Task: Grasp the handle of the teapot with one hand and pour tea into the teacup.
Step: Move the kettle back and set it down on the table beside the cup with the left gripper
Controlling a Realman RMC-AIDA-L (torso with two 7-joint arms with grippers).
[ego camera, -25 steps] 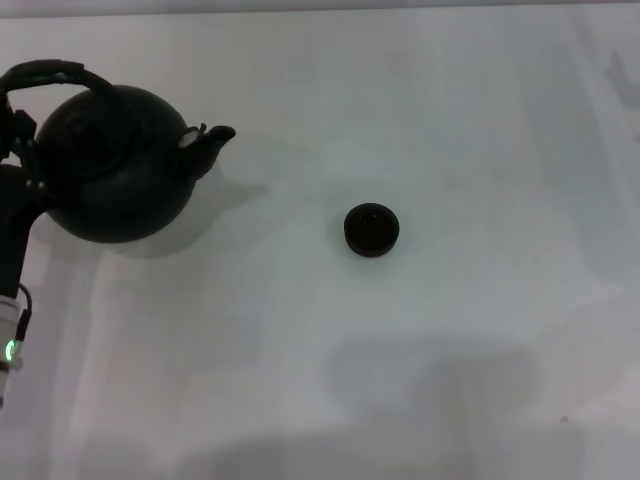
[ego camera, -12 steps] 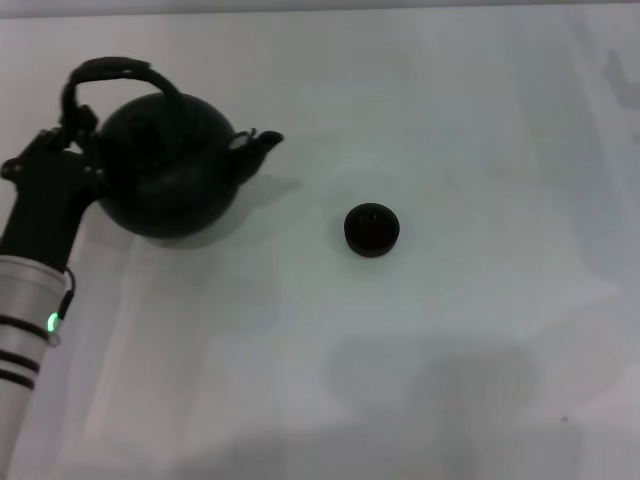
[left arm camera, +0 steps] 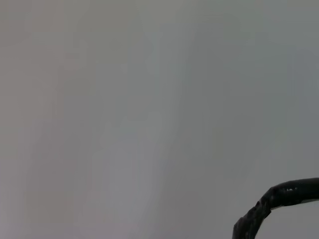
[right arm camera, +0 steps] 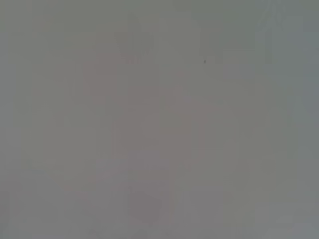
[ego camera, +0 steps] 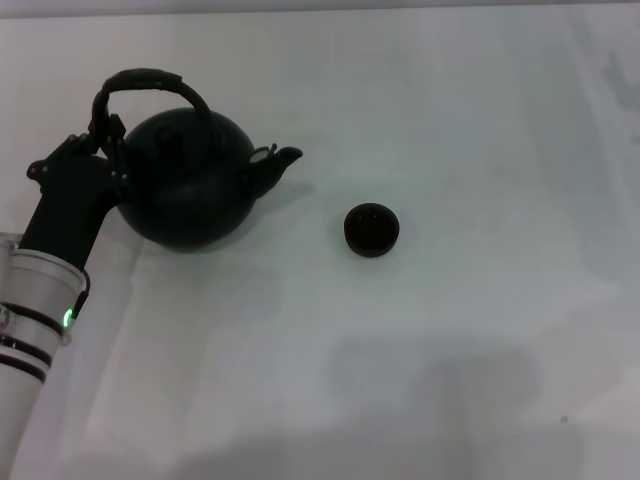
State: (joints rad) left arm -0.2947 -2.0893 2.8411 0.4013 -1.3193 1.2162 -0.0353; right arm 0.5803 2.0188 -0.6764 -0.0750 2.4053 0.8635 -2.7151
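The large matte black teapot (ego camera: 190,190) is at the left of the white table, upright, its short spout (ego camera: 280,158) pointing right toward the teacup. My left gripper (ego camera: 103,135) is shut on the left end of the arched black handle (ego camera: 150,80) and holds the pot. A curved piece of the handle also shows in the left wrist view (left arm camera: 279,196). The tiny round black teacup (ego camera: 371,229) stands on the table to the right of the spout, about a cup's width away. My right gripper is out of view.
The white table (ego camera: 450,350) carries nothing else in view. My left arm (ego camera: 40,290) comes in from the lower left edge. The right wrist view shows only plain table surface.
My left gripper has carried the teapot to the right and slightly nearer, bringing the spout closer to the teacup. The teacup has not moved.
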